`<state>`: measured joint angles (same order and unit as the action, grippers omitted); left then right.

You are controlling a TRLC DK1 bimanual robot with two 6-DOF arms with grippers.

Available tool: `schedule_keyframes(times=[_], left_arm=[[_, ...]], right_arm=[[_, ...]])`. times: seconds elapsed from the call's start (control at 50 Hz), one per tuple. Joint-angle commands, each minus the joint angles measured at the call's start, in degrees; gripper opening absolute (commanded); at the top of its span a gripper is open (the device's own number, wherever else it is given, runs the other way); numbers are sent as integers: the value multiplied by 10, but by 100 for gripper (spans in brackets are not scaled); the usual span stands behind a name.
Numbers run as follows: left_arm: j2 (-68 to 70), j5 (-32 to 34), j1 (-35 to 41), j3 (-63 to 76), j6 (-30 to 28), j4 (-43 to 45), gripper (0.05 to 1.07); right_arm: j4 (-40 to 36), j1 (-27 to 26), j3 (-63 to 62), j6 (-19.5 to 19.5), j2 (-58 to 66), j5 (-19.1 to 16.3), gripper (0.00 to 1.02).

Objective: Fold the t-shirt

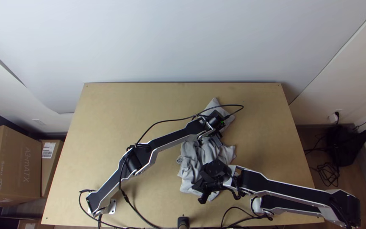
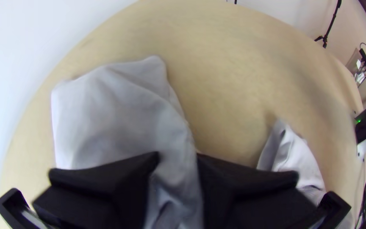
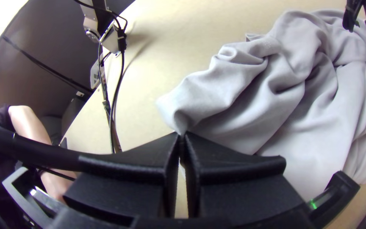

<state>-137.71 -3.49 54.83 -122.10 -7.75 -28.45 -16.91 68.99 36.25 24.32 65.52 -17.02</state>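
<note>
Here the grey t-shirt [image 1: 191, 160] is seen lying bunched and creased on the light wooden table [image 1: 145, 101], right of the middle, with one part stretched towards the far edge. Over that far part, the left gripper [image 1: 217, 141] is placed, its jaws partly apart and cloth showing between them; whether any is being pinched cannot be told. And at the near end, a small edge of the shirt is held by the right gripper [image 1: 201, 191], its jaws brought nearly together, with loose folds spread out beside the fingertips.
</note>
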Motion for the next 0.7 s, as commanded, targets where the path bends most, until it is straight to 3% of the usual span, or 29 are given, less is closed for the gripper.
schedule_keyframes(times=[0.0, 0.22, 0.52, 0.68], left_arm=[[-12, -3, -14, -31, 6, 8, 8], [63, -6, -79, -46, 76, -9, 8], [180, -6, -191, -21, 151, -81, 8], [240, -6, -245, -3, 168, -92, 8]], right_arm=[[6, -2, -6, 18, -7, -1, 2], [-1, -58, -12, 19, -40, 1, 2], [-37, -235, 32, 2, -77, 8, 2], [-49, -317, 88, -54, -93, 9, 2]])
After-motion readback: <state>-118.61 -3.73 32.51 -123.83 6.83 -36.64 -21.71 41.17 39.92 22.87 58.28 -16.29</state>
